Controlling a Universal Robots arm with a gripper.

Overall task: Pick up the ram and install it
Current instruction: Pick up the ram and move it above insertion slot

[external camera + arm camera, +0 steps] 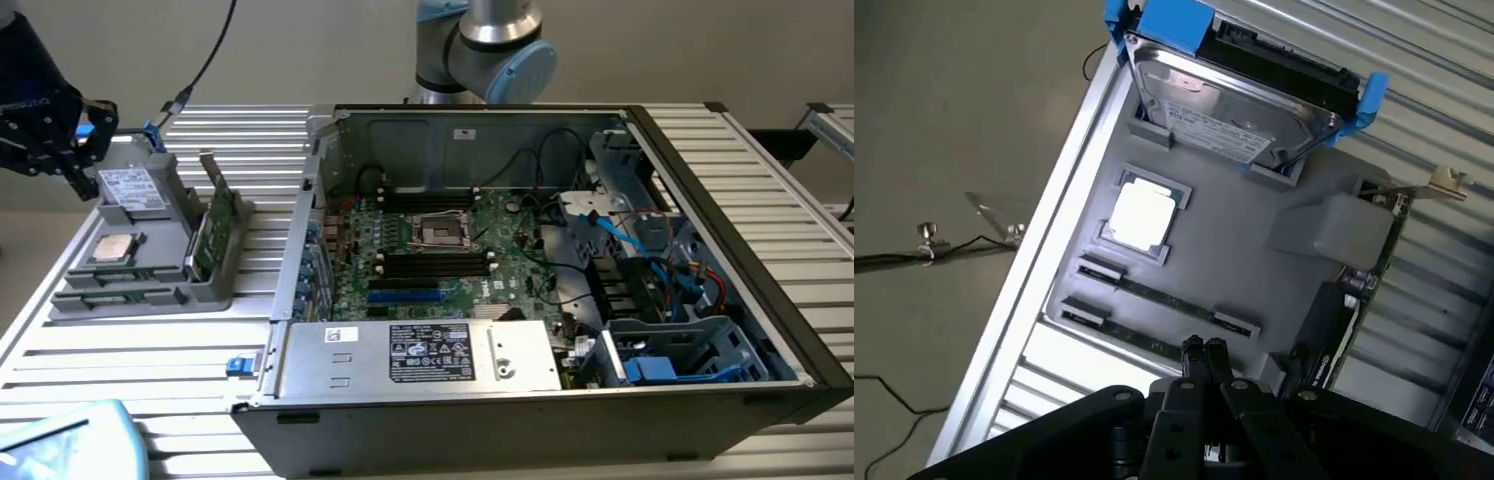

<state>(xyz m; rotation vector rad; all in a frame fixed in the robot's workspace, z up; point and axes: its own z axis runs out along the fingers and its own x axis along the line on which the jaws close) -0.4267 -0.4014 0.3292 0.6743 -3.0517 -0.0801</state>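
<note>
Note that the pincer (1204,348) is clenched: its fingertips press together with nothing between them. It hangs above the grey tray (1254,260), clear of it, over the end opposite the hard drive (1234,95). The ram (1154,296) stands on edge in a long slot at that end of the tray, just beside the processor chip (1144,215). A second slot runs alongside it, and the pincer tips cover part of it in the wrist view, but you can tell that it holds another ram stick.

The tray lies near the edge of the tabletop (134,350) on the exterior view's left. Past that edge is floor (944,120) with loose cables. A green card (214,225) stands upright along the tray side facing the open computer case (467,430), and the gap between them is narrow.

In the exterior view, the picture's edge cuts off the pincer. You cannot make out the ram's chips or label. The motherboard slots (434,265) show as small dark bars.
</note>
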